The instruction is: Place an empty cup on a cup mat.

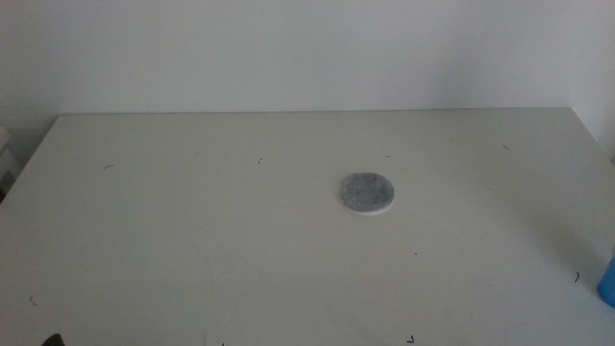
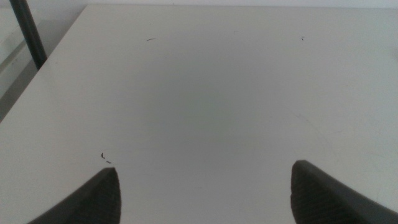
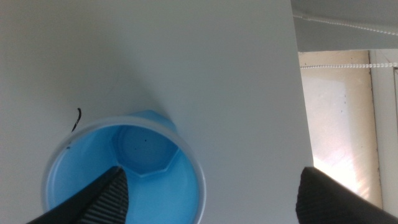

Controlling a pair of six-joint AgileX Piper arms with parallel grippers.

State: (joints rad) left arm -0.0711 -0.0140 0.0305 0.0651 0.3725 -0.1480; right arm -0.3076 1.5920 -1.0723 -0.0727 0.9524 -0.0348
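Observation:
The cup mat (image 1: 366, 193), a flat round coaster with a mottled grey top and white edge, lies alone a little right of the table's middle. The blue cup (image 1: 607, 279) stands upright at the table's right edge, mostly cut off by the middle view. The right wrist view looks down into the cup (image 3: 149, 186), which is empty. My right gripper (image 3: 211, 180) is open above it, with one jaw over the cup's mouth and the other well outside the rim. My left gripper (image 2: 204, 174) is open and empty over bare table at the near left.
The white table (image 1: 192, 240) carries only a few small dark specks. Its right edge (image 3: 292, 93) runs close beside the cup, with beaded blind cords beyond. A dark pole (image 2: 28, 31) stands off the table's left side.

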